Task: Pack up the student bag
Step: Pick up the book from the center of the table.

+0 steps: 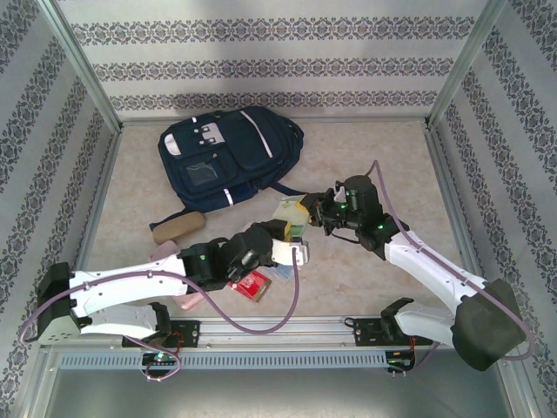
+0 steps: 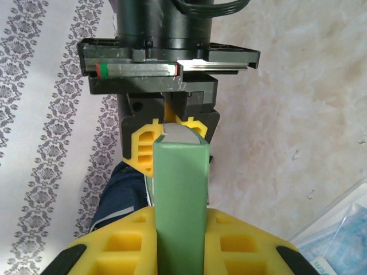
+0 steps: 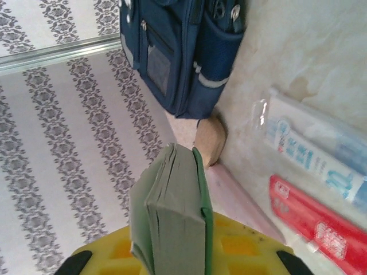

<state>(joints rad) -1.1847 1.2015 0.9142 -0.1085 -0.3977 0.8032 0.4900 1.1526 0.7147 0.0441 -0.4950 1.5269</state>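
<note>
Tan in colour, a soft pouch is seen lying furthest left on the table, just beside the near corner of the student bag. The bag's laid flat at the back, left of centre, with the front pockets facing up. A red packet is parked nearer the front edge, partly covered by the left arm. Next over, the left gripper is reached in toward the middle, and its yellow fingers are pressed onto one end of a green notebook, so that end is properly pinched. In the left wrist view the notebook is seen running straight up to the right gripper, whose jaws are clamped on the other end. So it's gripped by both at once. From the right wrist, the bag is seen beyond the notebook, and a white-and-blue packet is laid beside the red one.
</note>
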